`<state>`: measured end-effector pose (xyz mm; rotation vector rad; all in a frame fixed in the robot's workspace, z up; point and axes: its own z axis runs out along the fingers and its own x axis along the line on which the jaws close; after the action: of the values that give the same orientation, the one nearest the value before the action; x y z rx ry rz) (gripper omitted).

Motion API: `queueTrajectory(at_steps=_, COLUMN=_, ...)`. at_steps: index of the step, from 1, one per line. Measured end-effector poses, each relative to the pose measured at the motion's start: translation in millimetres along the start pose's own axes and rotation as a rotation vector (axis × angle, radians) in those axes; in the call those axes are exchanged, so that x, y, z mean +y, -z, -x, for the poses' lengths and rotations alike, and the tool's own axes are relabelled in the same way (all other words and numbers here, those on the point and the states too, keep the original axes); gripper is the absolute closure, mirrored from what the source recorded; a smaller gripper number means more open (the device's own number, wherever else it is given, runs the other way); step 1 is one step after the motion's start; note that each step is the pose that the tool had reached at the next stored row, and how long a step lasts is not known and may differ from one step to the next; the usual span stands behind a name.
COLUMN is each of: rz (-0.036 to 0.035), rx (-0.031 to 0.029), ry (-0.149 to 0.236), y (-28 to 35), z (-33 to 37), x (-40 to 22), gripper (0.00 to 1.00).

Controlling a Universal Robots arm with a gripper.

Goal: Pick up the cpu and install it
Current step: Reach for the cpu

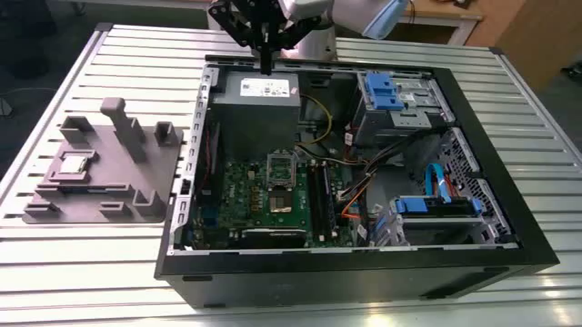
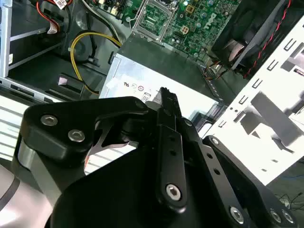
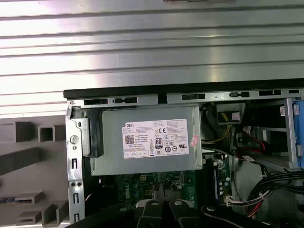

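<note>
Exterior view, and hanging high over the far end of the open computer case [image 1: 364, 262], right above the power supply box [image 1: 264, 92]: the gripper [image 1: 266, 66], carrying nothing. Showing up in the second wrist view with the fingers [image 2: 170, 126] pressed together, nothing pinched between them. Sitting well apart from all that, on the exterior view's left: the cpu [image 1: 73, 163], lying flat in a recess of the grey fixture tray [image 1: 91, 201] on the desk [image 1: 109, 68]. Looking unfilled on the motherboard [image 1: 241, 194], as far as can be told: the socket [image 1: 282, 163]. Judging the pickup leg, then: spreading the fingers well ahead of the chip, squaring up to its edges, coming down level, pinching the sides lightly, avoiding any tilt.
</note>
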<state>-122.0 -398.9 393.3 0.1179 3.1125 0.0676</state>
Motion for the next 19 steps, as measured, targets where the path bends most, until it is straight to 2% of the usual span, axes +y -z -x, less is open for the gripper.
queueTrajectory(at_steps=19, rz=0.0000, rx=0.0000, ry=0.000, y=0.1, z=-3.9, x=-0.3, gripper=0.89)
